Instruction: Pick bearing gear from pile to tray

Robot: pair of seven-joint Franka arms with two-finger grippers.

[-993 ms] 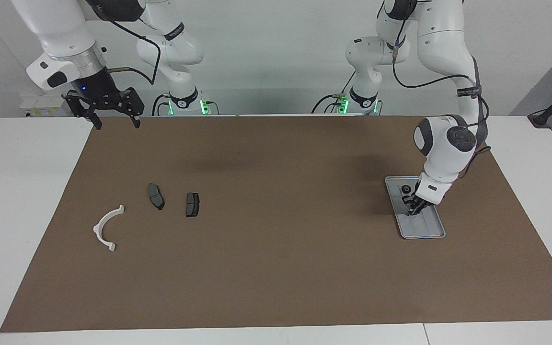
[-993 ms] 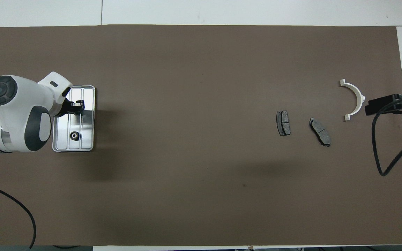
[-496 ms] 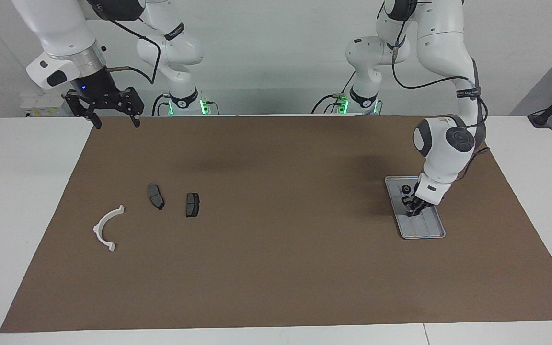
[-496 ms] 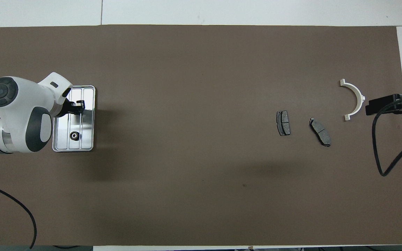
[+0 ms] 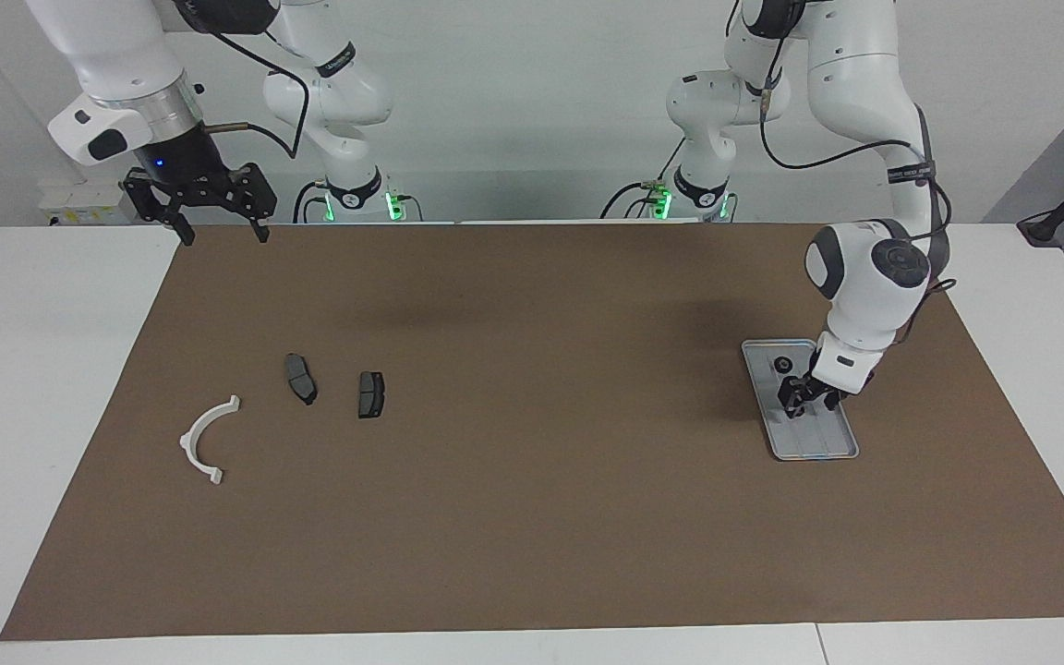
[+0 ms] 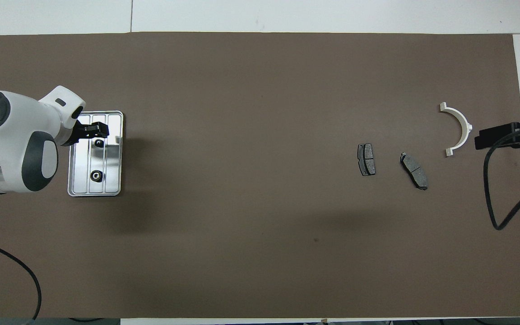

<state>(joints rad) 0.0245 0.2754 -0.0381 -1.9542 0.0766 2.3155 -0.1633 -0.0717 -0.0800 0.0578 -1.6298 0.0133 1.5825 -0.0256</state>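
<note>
My left gripper (image 5: 804, 400) hangs low over the tray (image 5: 844, 441), jaws spread and empty. Two bearing gears (image 6: 99, 143) lie inside the tray, one just under the jaws, apparently freshly dropped. My right gripper (image 5: 214, 220) waits aloft, jaws spread.

Shiny, mirror-like metal tray (image 6: 115, 155); matt brown paper-like sheet (image 6: 260, 225) over smooth white bench (image 5: 52, 369); glossy white plastic bracket (image 6: 458, 128); dull, grainy grey brake pads (image 6: 366, 159).

White table (image 5: 52, 388) under a brown mat (image 5: 532, 517) (pale plain wall (image 5: 532, 111) above).
</note>
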